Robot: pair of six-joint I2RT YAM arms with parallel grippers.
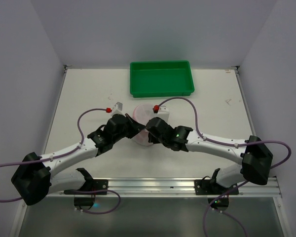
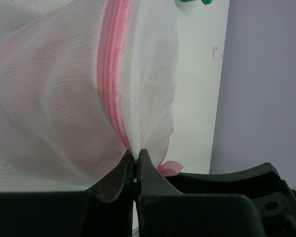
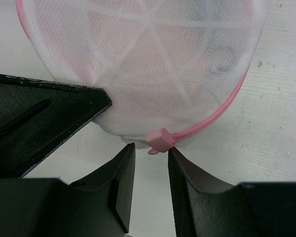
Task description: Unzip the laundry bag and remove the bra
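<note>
The laundry bag (image 1: 142, 114) is a round white mesh pouch with a pink zip, held up above mid-table between both grippers. In the left wrist view the bag (image 2: 54, 98) fills the frame, its pink zip (image 2: 111, 74) running down to my left gripper (image 2: 136, 154), which is shut on the mesh edge beside the zip. In the right wrist view the bag (image 3: 153, 64) lies just ahead of my right gripper (image 3: 150, 150), which is open with the pink zip slider (image 3: 161, 139) between its fingertips. The bra shows only as a faint shape inside the mesh.
A green rectangular tray (image 1: 161, 78) stands at the back of the table, behind the bag. White walls enclose the table on three sides.
</note>
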